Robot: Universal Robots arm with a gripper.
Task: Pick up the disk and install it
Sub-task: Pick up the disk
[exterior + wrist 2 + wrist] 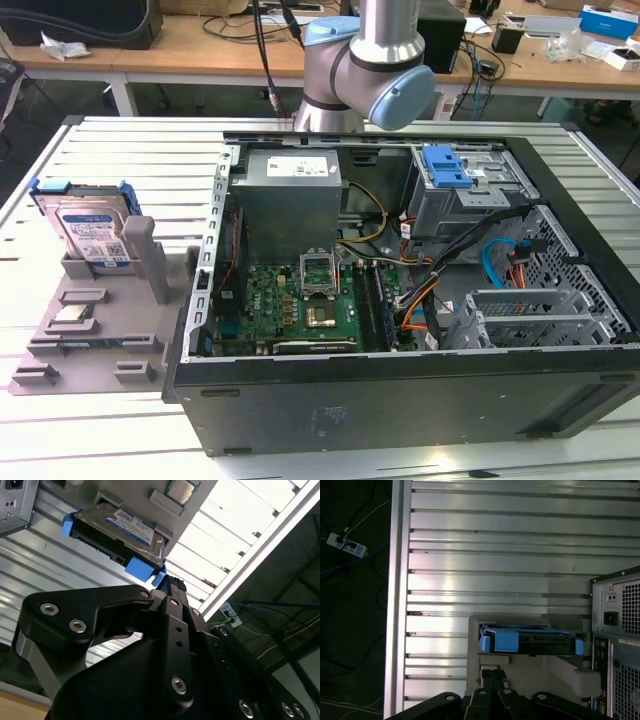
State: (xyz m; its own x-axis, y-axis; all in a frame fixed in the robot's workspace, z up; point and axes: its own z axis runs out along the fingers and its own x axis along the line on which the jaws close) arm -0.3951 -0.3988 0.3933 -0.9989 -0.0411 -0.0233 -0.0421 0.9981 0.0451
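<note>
The disk (90, 230) stands on edge, leaning in a slot at the back of a grey holder (90, 345) on the slatted table, at the exterior view's left. It is silver with a blue-and-white label and blue side rails. In both wrist views the disk (125, 530) (530, 641) sits in that holder just past my black gripper (492, 671) (172, 584). The fingertips are pressed together with nothing between them, a short gap away from the disk's blue rail.
An open computer case (400, 400) fills the table's middle and the exterior view's right, with a grey drive cage (465, 205) and blue latch (445, 165) at its back. A small silver chip (72, 316) lies on the holder. The arm (365, 70) rises behind the case.
</note>
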